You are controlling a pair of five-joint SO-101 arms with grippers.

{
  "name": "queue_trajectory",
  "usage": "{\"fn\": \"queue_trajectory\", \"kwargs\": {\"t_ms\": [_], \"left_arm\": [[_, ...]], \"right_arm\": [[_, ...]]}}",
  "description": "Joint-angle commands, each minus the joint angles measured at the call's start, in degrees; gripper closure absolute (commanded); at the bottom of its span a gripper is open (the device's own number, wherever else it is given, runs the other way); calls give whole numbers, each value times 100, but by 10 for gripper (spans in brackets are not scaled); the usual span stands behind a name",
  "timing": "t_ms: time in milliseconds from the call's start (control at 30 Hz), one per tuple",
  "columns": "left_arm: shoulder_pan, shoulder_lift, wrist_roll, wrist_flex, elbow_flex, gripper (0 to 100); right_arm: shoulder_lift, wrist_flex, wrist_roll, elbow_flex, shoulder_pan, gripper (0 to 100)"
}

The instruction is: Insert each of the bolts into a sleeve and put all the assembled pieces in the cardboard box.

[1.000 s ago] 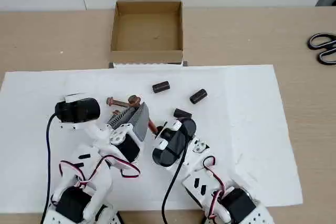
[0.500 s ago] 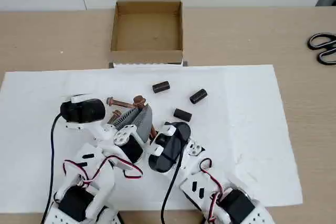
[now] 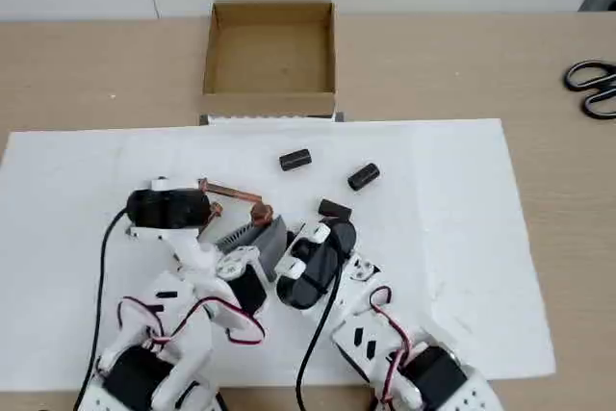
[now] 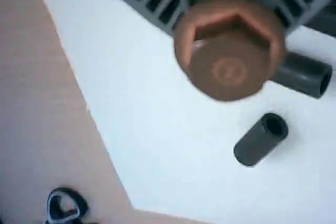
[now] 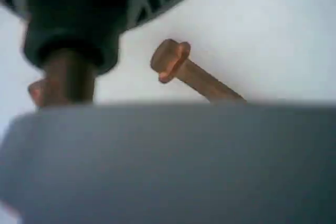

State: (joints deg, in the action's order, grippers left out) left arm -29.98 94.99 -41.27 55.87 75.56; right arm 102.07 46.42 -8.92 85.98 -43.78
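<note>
Copper bolt (image 4: 228, 51) is clenched in the fingers of the left gripper (image 3: 256, 223), head toward the wrist, shank hidden. Nearest sleeve (image 3: 334, 207) lies just beside, on the robot's side of the cardboard box (image 3: 269, 103), near its right corner, long axis roughly toward the fingers.

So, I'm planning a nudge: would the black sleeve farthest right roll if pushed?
Probably: the sleeve is a short round cylinder lying on its side on flat paper. It looks rigid and, being small, likely light.
</note>
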Motion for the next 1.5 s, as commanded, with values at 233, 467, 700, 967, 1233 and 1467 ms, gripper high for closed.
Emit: {"fn": "queue_trajectory", "kwargs": {"t_ms": [233, 467, 700, 967, 1233, 1467], "left_arm": [[-466, 0, 730, 264, 418, 994], [-457, 9, 1178, 264, 418, 965], [-448, -9, 1486, 273, 382, 771], [-440, -9, 1600, 360, -356, 772], [475, -18, 2207, 695, -1314, 772], [1169, -9, 2312, 686, -1341, 968]], "right_arm": [[92, -242, -53, -536, 40, 995], [92, -224, -53, -545, 40, 995], [66, -207, -53, -519, 40, 995], [75, -198, -62, -519, 66, 995], [92, -198, -62, -431, 66, 995], [66, -198, -35, -422, 75, 995]]}}
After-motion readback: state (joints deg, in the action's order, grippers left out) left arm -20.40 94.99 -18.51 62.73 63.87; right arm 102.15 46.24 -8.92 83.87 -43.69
